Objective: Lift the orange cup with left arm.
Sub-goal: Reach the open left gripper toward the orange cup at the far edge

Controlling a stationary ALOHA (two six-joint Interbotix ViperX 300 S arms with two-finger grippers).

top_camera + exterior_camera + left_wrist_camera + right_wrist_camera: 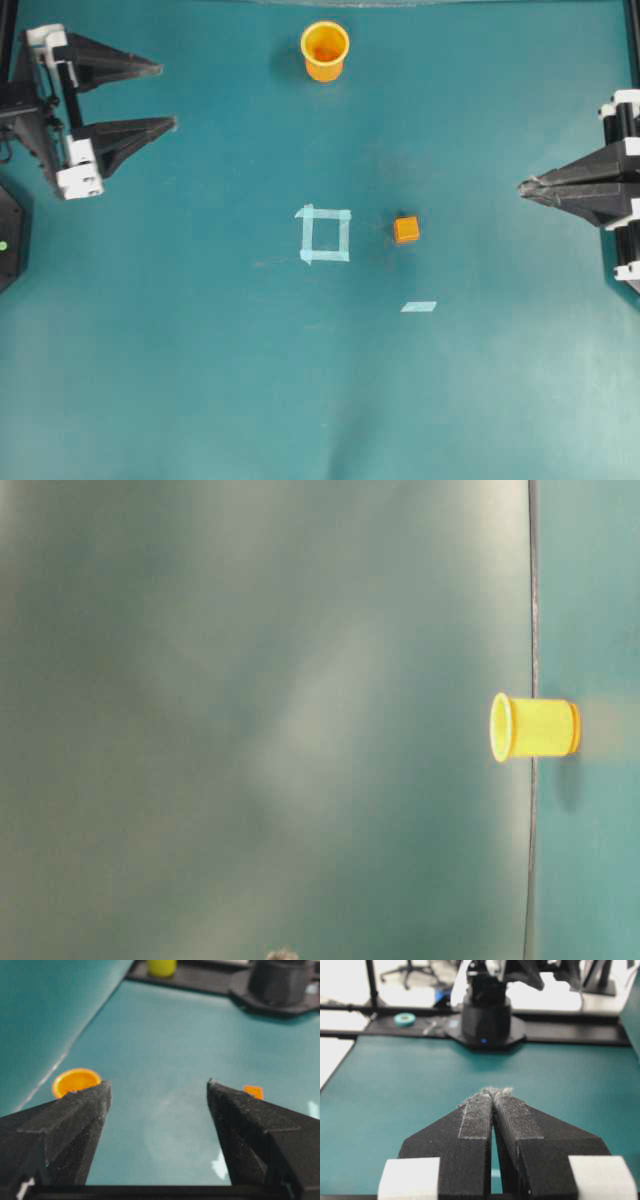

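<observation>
Orange cup stands upright on teal table (taped square nearby); left pincer released, empty.

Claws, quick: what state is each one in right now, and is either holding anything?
Left claw: open wide, holding nothing; the orange cup sits apart from it.
Right claw: closed, tips together, holding nothing.

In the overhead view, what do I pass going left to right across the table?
Left gripper, jaws open → tape square → orange cup → small orange cube → loose tape strip → right gripper, jaws shut.
</observation>
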